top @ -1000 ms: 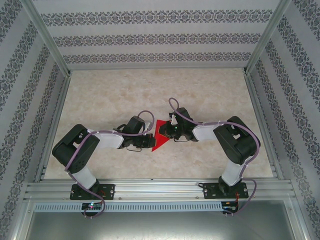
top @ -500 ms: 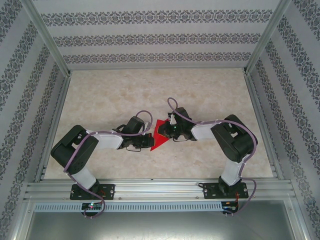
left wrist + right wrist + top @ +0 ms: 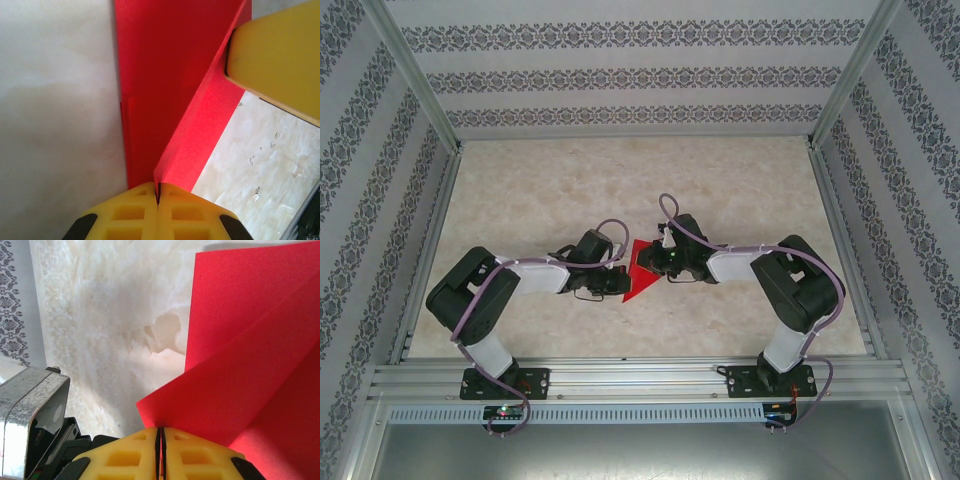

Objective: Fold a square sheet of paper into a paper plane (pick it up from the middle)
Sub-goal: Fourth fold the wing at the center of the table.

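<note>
The red sheet of paper (image 3: 638, 270) lies, partly folded, between my two grippers at the middle of the table. My left gripper (image 3: 620, 274) is shut on its left corner; in the left wrist view the yellow jaws (image 3: 158, 192) pinch the paper (image 3: 165, 90) where a raised fold runs away from them. My right gripper (image 3: 657, 266) is slightly open at the opposite edge; in the right wrist view its jaws (image 3: 160, 432) are at a corner of the paper (image 3: 240, 370). A yellow finger (image 3: 280, 55) of the right gripper shows at the upper right of the left wrist view.
The marbled tabletop (image 3: 620, 190) spreads around the paper. Patterned walls (image 3: 630, 75) and metal frame posts (image 3: 415, 80) enclose it. The arm bases stand on the metal rail (image 3: 640, 378) at the near edge.
The paper's shape has barely changed between the grippers, its lower point still toward the near side. Both arms have barely moved.
</note>
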